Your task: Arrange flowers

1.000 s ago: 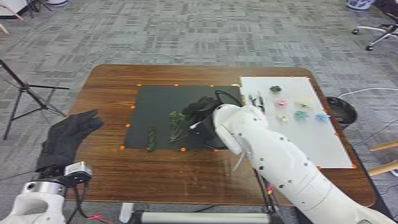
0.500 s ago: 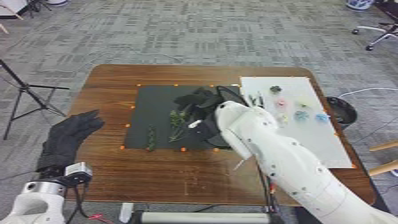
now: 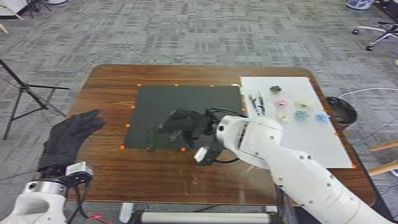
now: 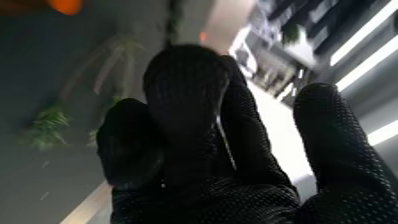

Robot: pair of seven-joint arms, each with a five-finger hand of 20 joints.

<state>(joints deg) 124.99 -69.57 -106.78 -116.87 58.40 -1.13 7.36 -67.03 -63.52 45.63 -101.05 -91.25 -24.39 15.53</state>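
Observation:
My right hand (image 3: 185,122) is over the lower middle of the dark mat (image 3: 169,97) and hides part of it. Beside it on the mat lies a thin green sprig (image 3: 151,138). In the right wrist view my right hand (image 4: 191,110) has its fingers extended, with nothing visible held; beyond them are leafy greens (image 4: 51,122) and pale stems (image 4: 111,67), blurred. My left hand (image 3: 73,135) rests open at the table's left edge. On the white mat (image 3: 324,147) are a pink flower (image 3: 282,103), a blue flower (image 3: 300,116) and a dark green piece (image 3: 275,89).
Black-handled tools (image 3: 258,105) lie near the white mat's left edge. A dark bin (image 3: 341,110) stands off the brown table's (image 3: 160,177) right side. A tripod (image 3: 25,87) stands to the left, and a light bar (image 3: 204,218) runs along the near edge.
My right hand has come back toward the robot from farther up the dark mat and now covers the leafy stems that were visible there. The left hand has not moved.

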